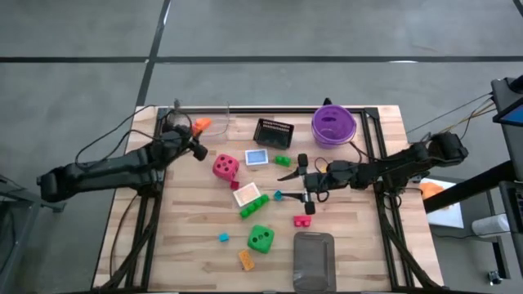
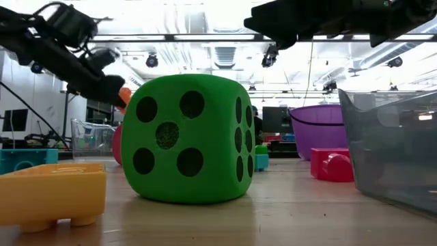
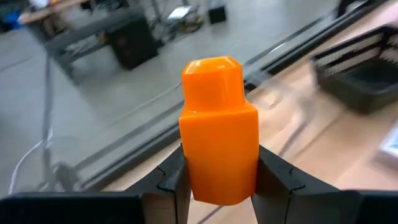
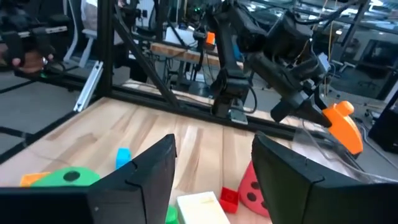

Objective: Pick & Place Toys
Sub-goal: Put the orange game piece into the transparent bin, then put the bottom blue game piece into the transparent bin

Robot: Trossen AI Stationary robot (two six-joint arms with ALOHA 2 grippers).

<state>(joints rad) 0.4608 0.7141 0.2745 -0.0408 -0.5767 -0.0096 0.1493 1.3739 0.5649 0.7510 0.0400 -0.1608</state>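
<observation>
The desk (image 1: 196,245) is showing pale planked wood with a smooth, matt grain. The orange brick (image 3: 219,130) is gleaming as smooth, glossy plastic between the left claw (image 3: 219,180)'s matt black fingers (image 3: 174,177). The green die (image 2: 186,139) is looking soft and faintly fuzzy, matt all over. The purple bowl (image 1: 333,124) is shining like glossy plastic, the black basket (image 1: 273,131) is reading as slotted, moulded plastic, and the clear bin (image 2: 399,147) is looking like smoky, translucent plastic.
</observation>
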